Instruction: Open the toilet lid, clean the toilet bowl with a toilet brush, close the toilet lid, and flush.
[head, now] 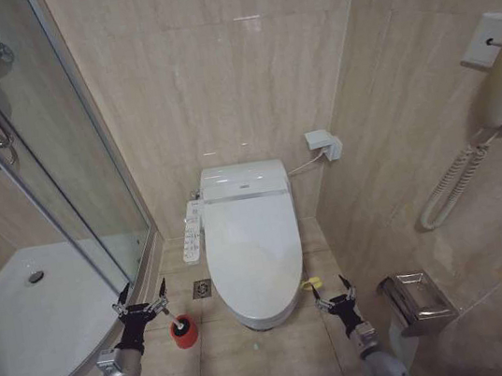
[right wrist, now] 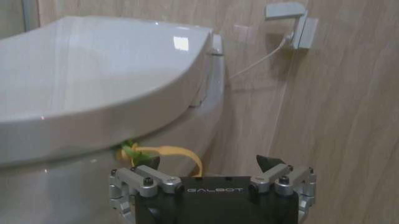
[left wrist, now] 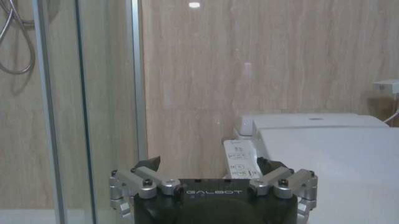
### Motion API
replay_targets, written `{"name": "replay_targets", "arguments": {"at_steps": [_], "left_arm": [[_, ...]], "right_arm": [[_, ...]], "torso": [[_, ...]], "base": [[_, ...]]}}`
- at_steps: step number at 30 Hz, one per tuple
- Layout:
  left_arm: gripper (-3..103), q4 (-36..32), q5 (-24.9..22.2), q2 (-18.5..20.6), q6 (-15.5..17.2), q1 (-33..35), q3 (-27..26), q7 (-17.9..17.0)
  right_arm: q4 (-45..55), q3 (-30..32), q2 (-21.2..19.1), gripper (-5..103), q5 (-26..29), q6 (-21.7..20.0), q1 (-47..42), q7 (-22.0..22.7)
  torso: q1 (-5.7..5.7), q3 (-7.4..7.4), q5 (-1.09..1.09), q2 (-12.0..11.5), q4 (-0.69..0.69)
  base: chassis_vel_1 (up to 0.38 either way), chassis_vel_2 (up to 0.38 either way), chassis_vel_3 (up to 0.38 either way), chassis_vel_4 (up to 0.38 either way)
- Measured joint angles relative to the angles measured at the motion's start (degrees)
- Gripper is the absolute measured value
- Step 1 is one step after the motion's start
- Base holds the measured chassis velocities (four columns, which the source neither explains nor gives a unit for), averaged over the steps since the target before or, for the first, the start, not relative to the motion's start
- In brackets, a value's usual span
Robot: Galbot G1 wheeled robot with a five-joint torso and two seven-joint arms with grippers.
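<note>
Starting lid-open step imo: toilet lid (head: 252, 245) down flat, shut over toilet bowl (head: 256, 318), so bowl contents hidden. Right claw (head: 333, 298) spread open, empty, low beside bowl; yellow loop (right wrist: 171, 153) on green strap (right wrist: 129, 150) just ahead of it, under lid edge. Best bet: hook loop, lift gently in arc about rear hinge. Left claw (head: 141, 302) open, empty; toilet brush (head: 180, 326) standing in red holder (head: 186, 336) just beside it.

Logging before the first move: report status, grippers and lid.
Left gripper open, by the toilet brush. Right gripper open, near the yellow loop. Toilet lid closed. Nothing in the way.
</note>
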Motion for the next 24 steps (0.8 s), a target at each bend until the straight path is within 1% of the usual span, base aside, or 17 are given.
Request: {"name": "replay_targets", "arguments": {"at_steps": [14,24], "left_arm": [[100,0.0,0.0,0.0,0.0,0.0,0.0,0.0],[100,0.0,0.0,0.0,0.0,0.0,0.0,0.0]], "right_arm": [[-9.74,0.61,0.52,100,-0.12,2.15,5.65,0.45],[-14.45,0.68,0.99,100,0.5,3.67,9.49,1.19]], "torso": [[0.0,0.0,0.0,0.0,-0.01],[0.0,0.0,0.0,0.0,0.0]], "base": [[0.0,0.0,0.0,0.0],[0.0,0.0,0.0,0.0]]}}
